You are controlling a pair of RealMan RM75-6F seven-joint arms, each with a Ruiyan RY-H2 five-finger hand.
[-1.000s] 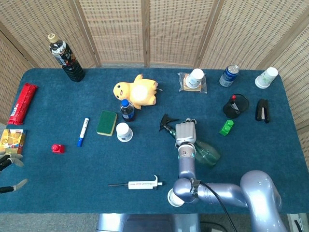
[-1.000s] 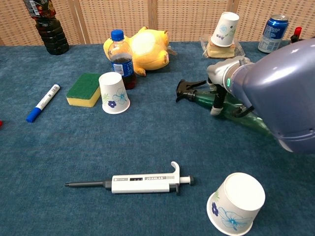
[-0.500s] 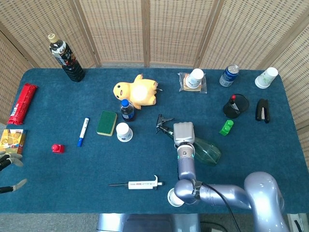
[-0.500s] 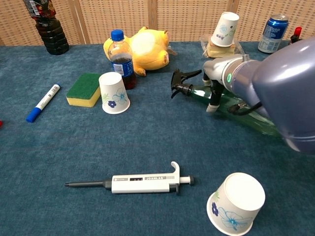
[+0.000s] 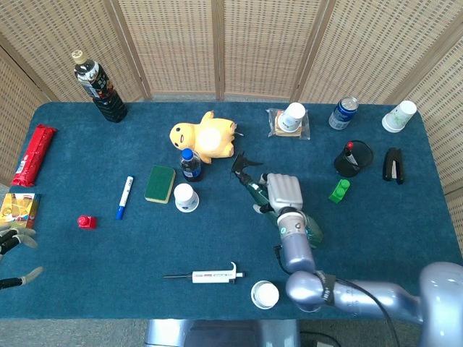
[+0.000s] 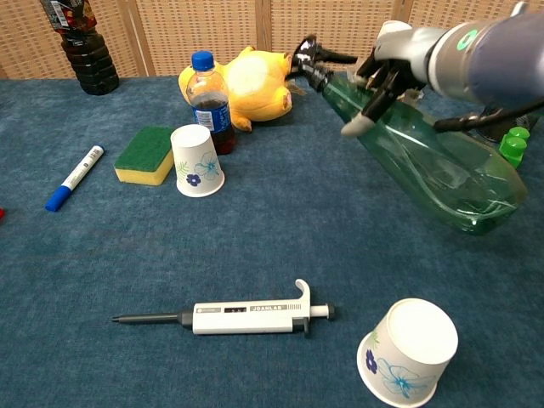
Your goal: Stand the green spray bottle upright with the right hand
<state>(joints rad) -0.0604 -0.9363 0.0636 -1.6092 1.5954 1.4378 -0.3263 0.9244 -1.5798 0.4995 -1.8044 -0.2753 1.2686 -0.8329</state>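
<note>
The green spray bottle (image 6: 425,161) sits right of center in the chest view, tilted and lifted, its rounded base low toward the right edge of the frame and its black trigger head (image 6: 313,58) raised toward the upper middle, so its long axis runs diagonally from lower right up to upper left; I cannot tell whether the base touches the blue table (image 6: 255,246) or hangs just above it. The right hand (image 6: 387,72) is clamped around the narrow neck and shoulder just below the trigger head, fingers (image 6: 364,119) curled down over the clear green plastic. In the head view the same bottle (image 5: 255,189) lies just right of center, nozzle pointing to the upper left toward the yellow plush toy (image 5: 205,137). The body looks like thin, see-through plastic, seemingly near empty, so it is probably light, smooth and a little slippery, and it may flex if squeezed hard; the neck under the head is the stiffer and safer place to hold, and the broad base should settle steadily once the axis is vertical. Near the nozzle stand a small cola bottle (image 6: 208,98) and an overturned paper cup (image 6: 197,161), which a swinging head could knock. The left hand (image 5: 14,249) shows only partly at the lower left edge of the head view, but its fingers are spread open and hold nothing.
</note>
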